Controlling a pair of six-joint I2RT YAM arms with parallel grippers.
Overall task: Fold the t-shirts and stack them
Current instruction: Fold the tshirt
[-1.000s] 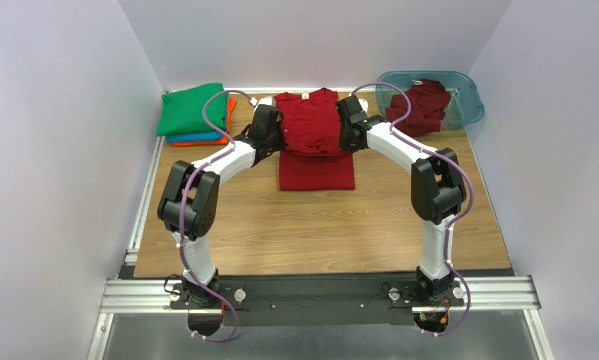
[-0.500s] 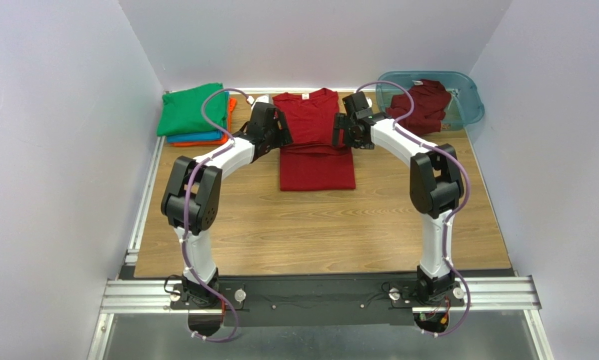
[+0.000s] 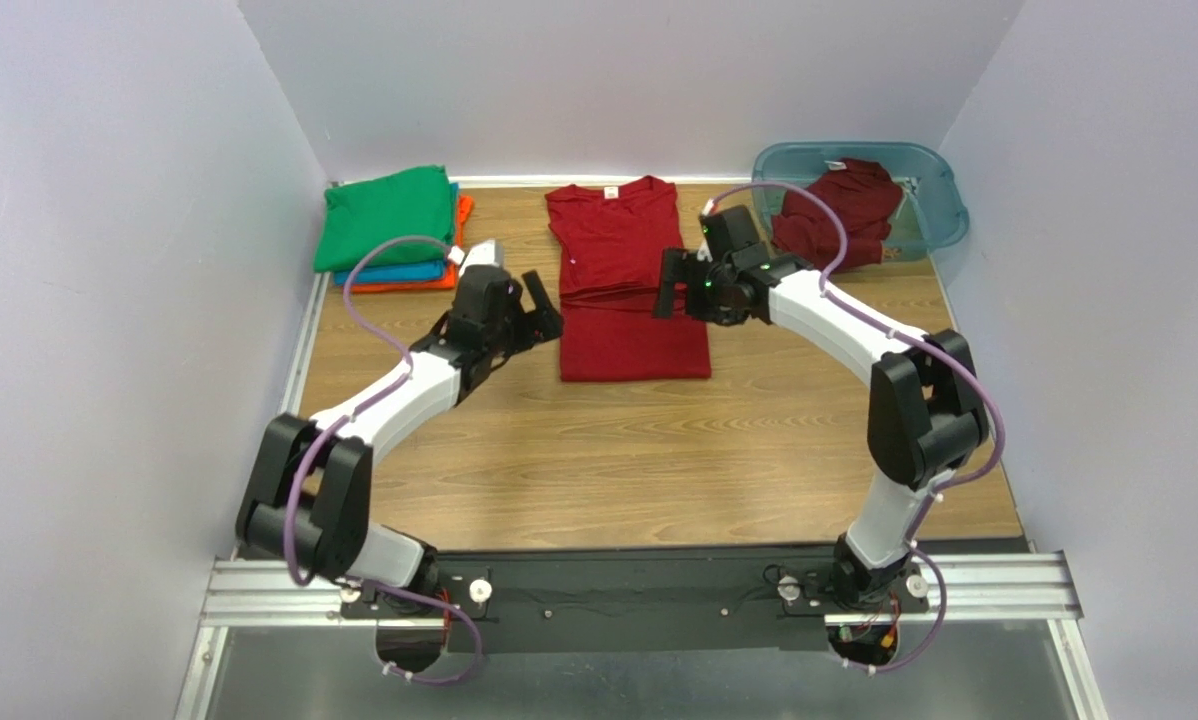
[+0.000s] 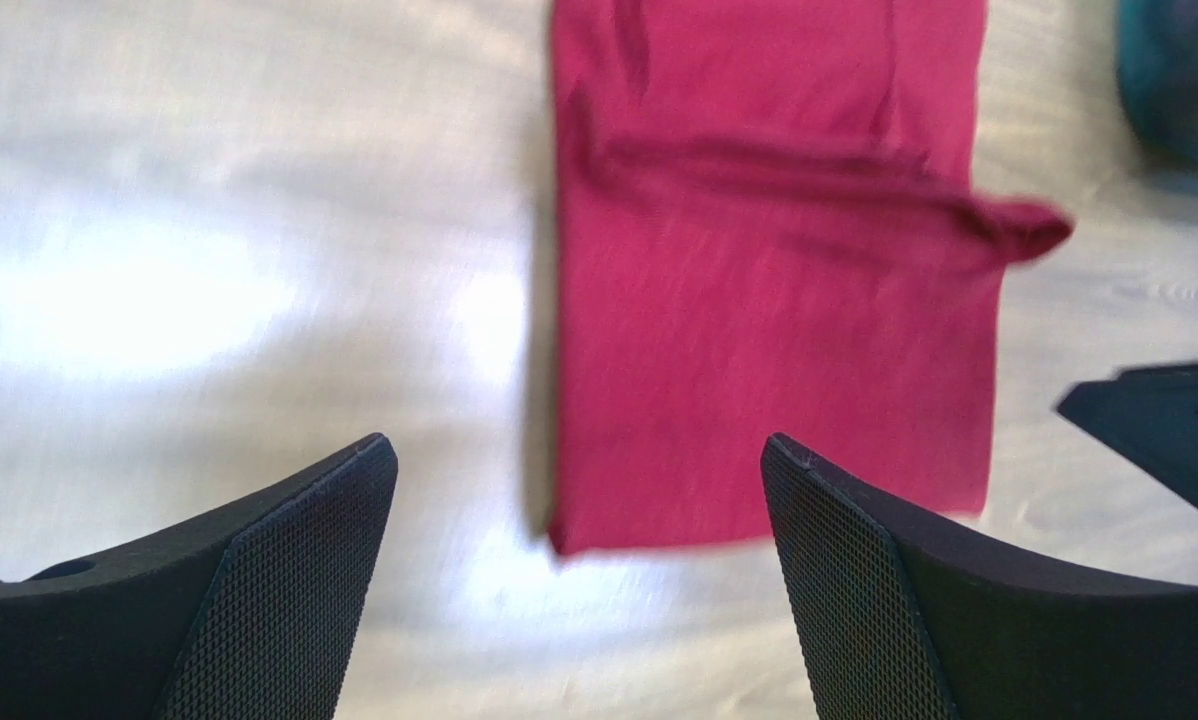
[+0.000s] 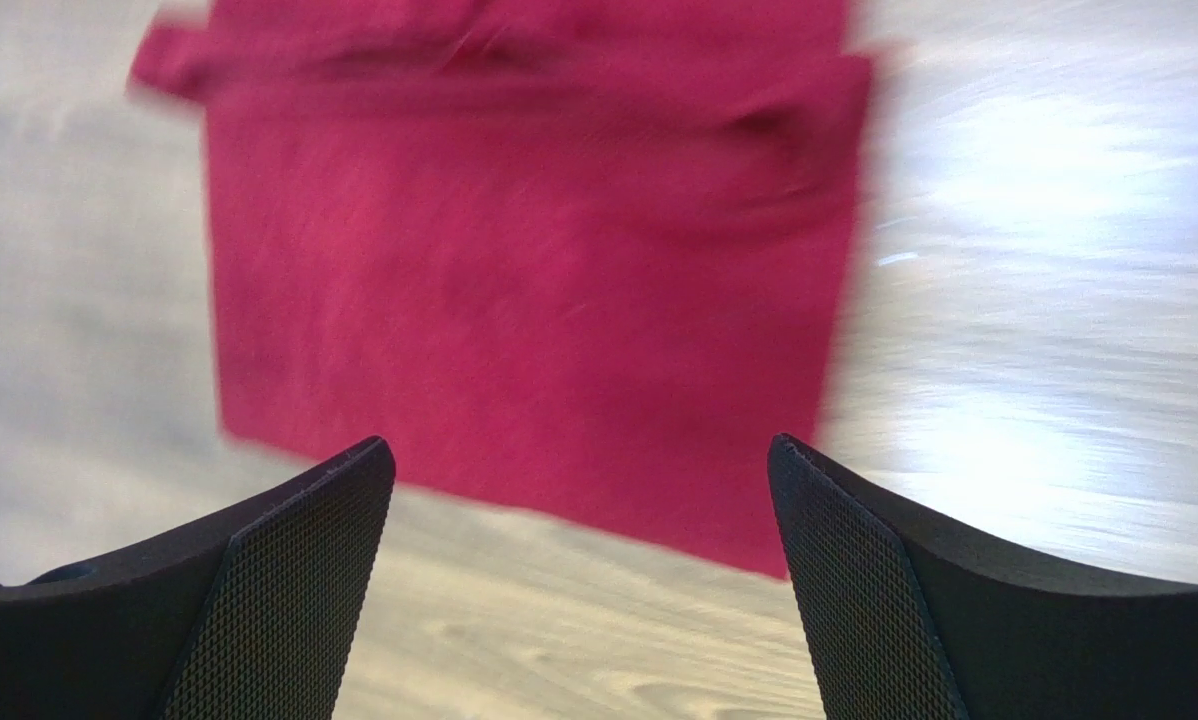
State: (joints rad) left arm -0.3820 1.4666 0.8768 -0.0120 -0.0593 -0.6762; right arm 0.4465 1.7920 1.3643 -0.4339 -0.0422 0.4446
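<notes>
The wooden bench (image 3: 635, 450) fills the middle of the top view. At upper centre a dark red shirt (image 3: 628, 285) lies flat on it, partly folded, with its collar toward the back wall. In the upper left corner is a stack of folded shirts: a green shirt (image 3: 387, 218) on top, a blue shirt (image 3: 410, 273) under it, and an orange shirt (image 3: 463, 218) lowest. At upper right a teal tub (image 3: 936, 188) holds a second dark red shirt (image 3: 846, 203), crumpled. The left gripper (image 3: 538, 308) hovers just left of the centre shirt, jaws spread wide and empty. The right gripper (image 3: 668, 285) hangs over that shirt's right edge, also spread and empty.
</notes>
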